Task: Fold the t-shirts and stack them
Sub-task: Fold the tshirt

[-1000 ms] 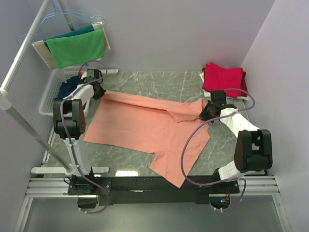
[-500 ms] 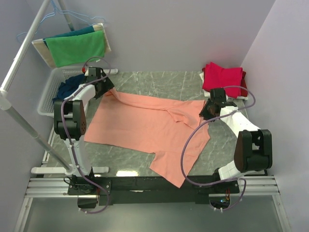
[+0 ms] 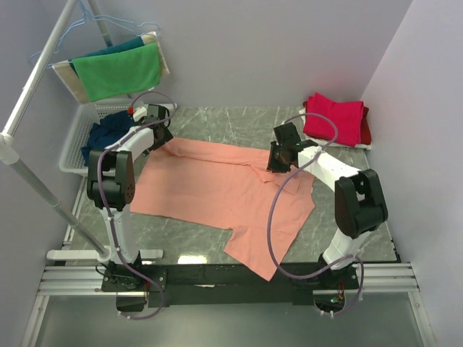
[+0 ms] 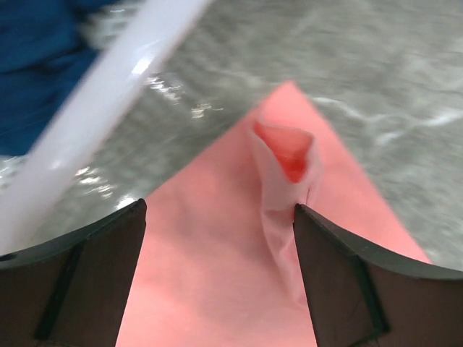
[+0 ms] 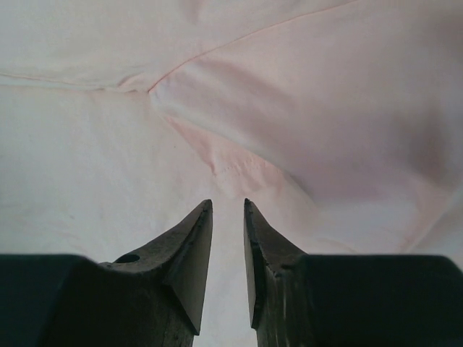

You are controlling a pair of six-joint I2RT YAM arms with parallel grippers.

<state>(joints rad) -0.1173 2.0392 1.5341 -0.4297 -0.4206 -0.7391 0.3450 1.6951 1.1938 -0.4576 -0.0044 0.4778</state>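
As the tee (image 3: 217, 188) lies long across the bench (image 3: 217, 119), the left claw (image 4: 221, 238) gapes over its far-left corner, while the right claw (image 5: 228, 217), barely parted and empty, hangs over its sleeve seam.

T-shirts, four: one salmon-orange t-shirt (image 3: 217, 191) spread at centre; one crimson-pink t-shirt (image 3: 333, 118) folded on one red t-shirt (image 3: 364, 130) at 1 o'clock; one dark navy t-shirt (image 3: 107, 134) at 10 o'clock. Basket (image 3: 72, 148), one. Hanging cloths at 11 o'clock, three: green cloth (image 3: 116, 72), teal cloth (image 3: 121, 47), beige cloth (image 3: 66, 79). Arms, two: left arm (image 3: 108, 181), right arm (image 3: 358, 202).
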